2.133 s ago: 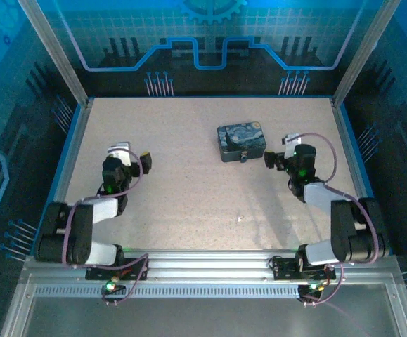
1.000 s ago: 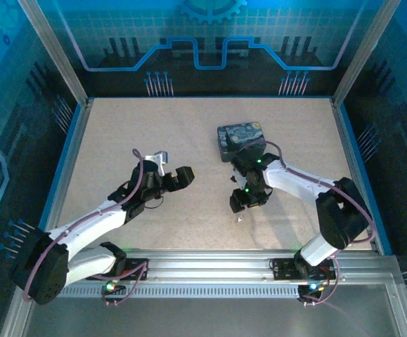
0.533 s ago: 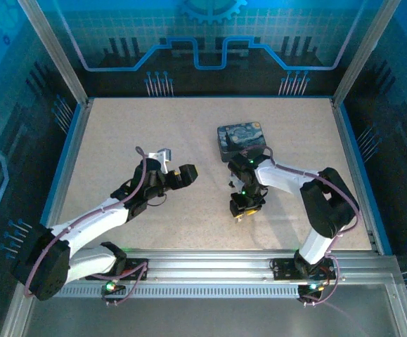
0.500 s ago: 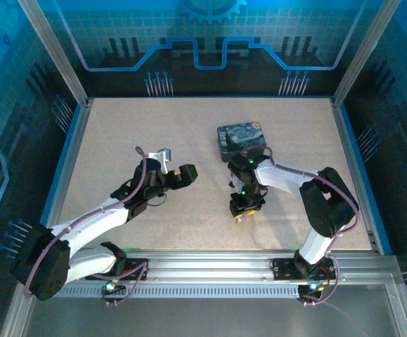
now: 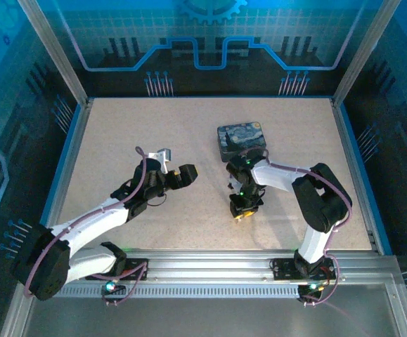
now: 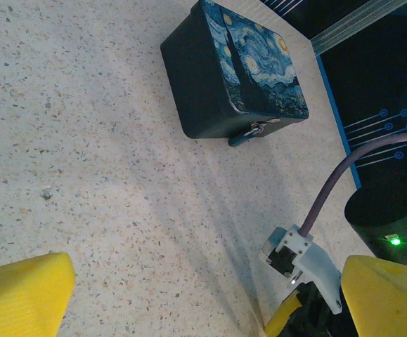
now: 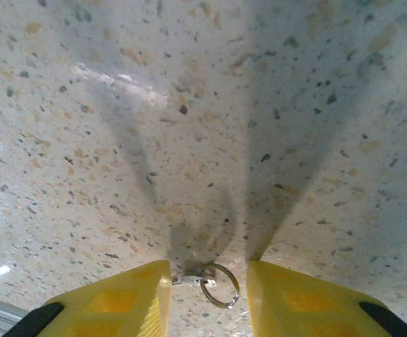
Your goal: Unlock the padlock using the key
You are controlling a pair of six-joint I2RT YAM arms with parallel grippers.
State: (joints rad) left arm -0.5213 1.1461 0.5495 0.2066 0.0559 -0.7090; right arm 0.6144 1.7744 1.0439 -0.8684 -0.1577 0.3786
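- Barely started tbh: the tiny dark-blue padlock (image 6: 247, 135) is left hanging on the starry-print tin (image 6: 238, 70), toward the tabletop (image 5: 154, 126)'s far edge.
- The small silvery key (image 7: 186, 280) is straddled near the near edge by the right hand (image 7: 207, 275), which is closing with nothing gripped yet.
- The left hand (image 5: 185, 174) is held open and empty.
- Two seconds back, both arms were parked at the sides.

No legible txt, nos. or brand anywhere. Tin (image 6: 249, 67) lid: swirly starry print, no words. Far wall (image 5: 210, 35): gear + circuit-line graphics, no lettering on them.
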